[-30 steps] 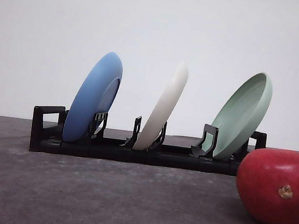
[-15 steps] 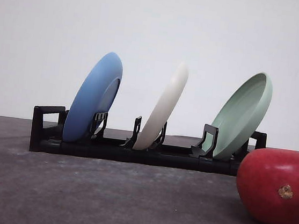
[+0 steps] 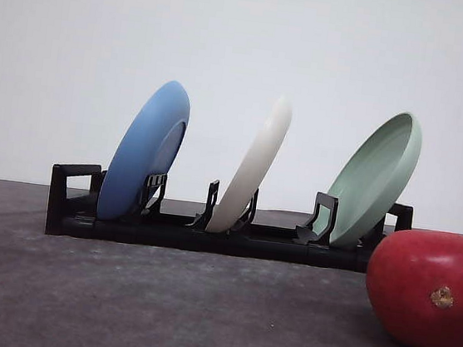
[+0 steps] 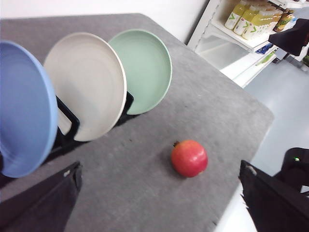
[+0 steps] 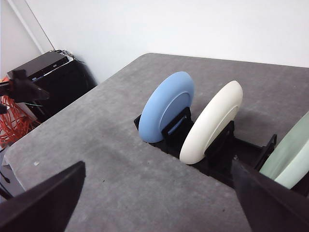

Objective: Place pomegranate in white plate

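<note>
The pomegranate [image 3: 427,290], red and glossy with a tan stem nub, lies on the grey table at the front right, in front of the rack's right end. In the left wrist view the pomegranate [image 4: 189,158] rests on the table beyond my open left gripper [image 4: 159,166], apart from both fingers. The white plate [image 3: 253,168] stands on edge in the middle slot of a black rack [image 3: 207,238]. That white plate [image 5: 212,121] also lies ahead of my open right gripper [image 5: 158,163], which holds nothing. The left wrist view shows the white plate's [image 4: 87,84] face.
A blue plate [image 3: 146,151] stands in the rack's left slot and a pale green plate [image 3: 377,182] in its right slot. The table edge [image 4: 251,145] drops off just past the fruit, with shelves of bottles [image 4: 251,19] beyond. Cables and a black box [image 5: 43,72] sit off the table's left side.
</note>
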`<state>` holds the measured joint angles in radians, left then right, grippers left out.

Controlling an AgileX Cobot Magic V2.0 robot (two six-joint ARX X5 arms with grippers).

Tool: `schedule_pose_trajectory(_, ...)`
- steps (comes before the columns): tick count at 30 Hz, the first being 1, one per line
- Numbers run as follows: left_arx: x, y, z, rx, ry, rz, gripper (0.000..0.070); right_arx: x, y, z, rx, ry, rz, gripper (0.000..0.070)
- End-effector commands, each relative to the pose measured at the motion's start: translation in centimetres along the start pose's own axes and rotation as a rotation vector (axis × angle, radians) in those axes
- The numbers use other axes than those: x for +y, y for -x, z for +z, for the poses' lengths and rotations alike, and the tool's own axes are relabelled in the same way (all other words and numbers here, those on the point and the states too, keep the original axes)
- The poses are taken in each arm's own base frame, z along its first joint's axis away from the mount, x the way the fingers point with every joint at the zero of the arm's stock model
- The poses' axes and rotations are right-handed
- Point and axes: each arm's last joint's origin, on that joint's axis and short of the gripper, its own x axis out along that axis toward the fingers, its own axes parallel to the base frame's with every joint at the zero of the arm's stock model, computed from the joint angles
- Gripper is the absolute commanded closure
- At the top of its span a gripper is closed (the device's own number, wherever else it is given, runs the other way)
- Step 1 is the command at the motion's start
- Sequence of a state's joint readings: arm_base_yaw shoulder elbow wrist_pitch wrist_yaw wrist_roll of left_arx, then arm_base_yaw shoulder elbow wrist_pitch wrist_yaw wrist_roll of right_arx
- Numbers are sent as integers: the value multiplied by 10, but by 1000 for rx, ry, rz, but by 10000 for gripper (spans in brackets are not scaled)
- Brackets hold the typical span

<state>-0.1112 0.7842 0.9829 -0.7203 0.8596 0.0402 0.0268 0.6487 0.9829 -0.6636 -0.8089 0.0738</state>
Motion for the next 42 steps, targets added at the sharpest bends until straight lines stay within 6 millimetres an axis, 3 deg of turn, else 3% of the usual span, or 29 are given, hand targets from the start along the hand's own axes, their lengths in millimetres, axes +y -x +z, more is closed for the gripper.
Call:
schedule_pose_trajectory(1, -1, -2, 7, -5, 25, -10, 63, 2, 1, 4, -8, 21, 10, 67)
schedule_pose_trajectory(9, 12, -43, 18, 61, 160, -3, 63, 3, 0, 4, -4, 18, 21, 67)
schedule_pose_trajectory(28, 16, -199, 93, 310, 101, 100, 64, 3, 0, 3, -4, 11, 21, 68)
schedule_pose_trajectory(36, 18, -252, 102, 351, 62, 183, 67, 3, 0, 3, -4, -3, 21, 68)
schedule_pose_trajectory(42, 24, -284, 94, 390, 56, 210, 67, 3, 0, 3, -3, -10, 23, 67)
